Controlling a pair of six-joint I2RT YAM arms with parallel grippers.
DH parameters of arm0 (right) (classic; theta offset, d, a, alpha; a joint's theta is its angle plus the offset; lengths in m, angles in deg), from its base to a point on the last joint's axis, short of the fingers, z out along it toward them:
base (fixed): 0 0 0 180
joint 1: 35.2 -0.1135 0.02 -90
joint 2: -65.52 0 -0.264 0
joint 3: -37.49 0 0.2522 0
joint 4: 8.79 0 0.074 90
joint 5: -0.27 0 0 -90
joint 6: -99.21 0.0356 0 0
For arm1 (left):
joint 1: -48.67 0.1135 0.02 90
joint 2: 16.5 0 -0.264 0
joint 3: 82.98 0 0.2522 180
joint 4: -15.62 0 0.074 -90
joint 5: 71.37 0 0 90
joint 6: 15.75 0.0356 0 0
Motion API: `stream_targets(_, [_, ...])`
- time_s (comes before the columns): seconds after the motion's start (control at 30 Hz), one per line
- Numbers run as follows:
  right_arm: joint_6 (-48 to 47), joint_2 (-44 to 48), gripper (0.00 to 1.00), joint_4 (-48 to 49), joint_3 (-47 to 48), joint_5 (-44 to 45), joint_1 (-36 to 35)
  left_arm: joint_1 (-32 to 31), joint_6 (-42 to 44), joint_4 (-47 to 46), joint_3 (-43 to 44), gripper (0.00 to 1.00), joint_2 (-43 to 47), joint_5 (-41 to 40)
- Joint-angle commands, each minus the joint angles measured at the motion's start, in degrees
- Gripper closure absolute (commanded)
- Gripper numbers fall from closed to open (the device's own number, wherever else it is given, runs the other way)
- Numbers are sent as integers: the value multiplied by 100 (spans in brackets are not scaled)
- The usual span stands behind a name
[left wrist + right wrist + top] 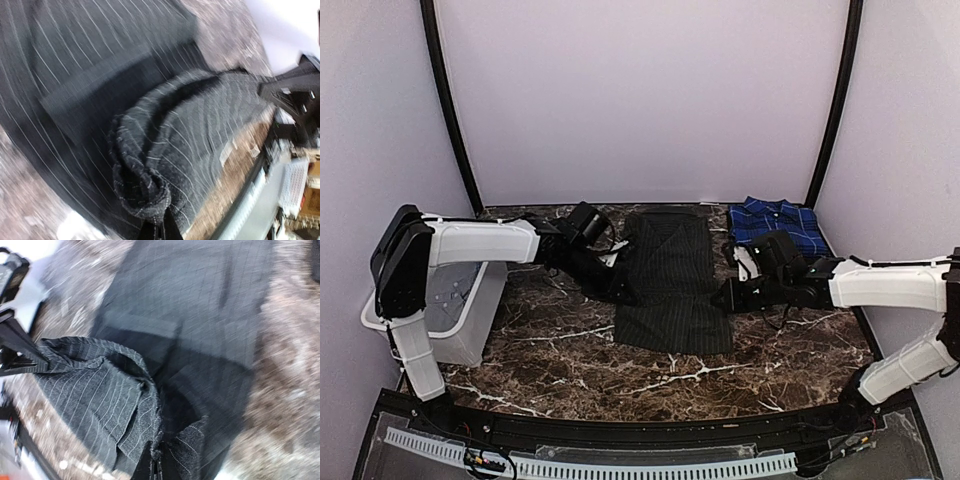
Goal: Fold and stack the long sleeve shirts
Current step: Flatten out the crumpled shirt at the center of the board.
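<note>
Black pinstriped cloth shirt (670,270), side edges pinched in closed left end effector (622,292) and right end effector (728,297): fold best carried over level, both sides together.

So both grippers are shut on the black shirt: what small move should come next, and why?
Probably raise both together a little. The left gripper pinches the left edge of the black shirt, the right gripper its right edge, and the rest lies flat on the table; an even lift would start the fold without skewing it.
</note>
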Motion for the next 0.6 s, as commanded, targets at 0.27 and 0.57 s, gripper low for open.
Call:
stream_targets(0.27, [417,1000,96,-271,-1418,-957,-1256,-596,664,349,-1872,99,809,1643])
stream_targets(0.57, [376,1597,70,-1047,-1377,-790,-1317,-678,1155,853,-1880,65,1073,1600])
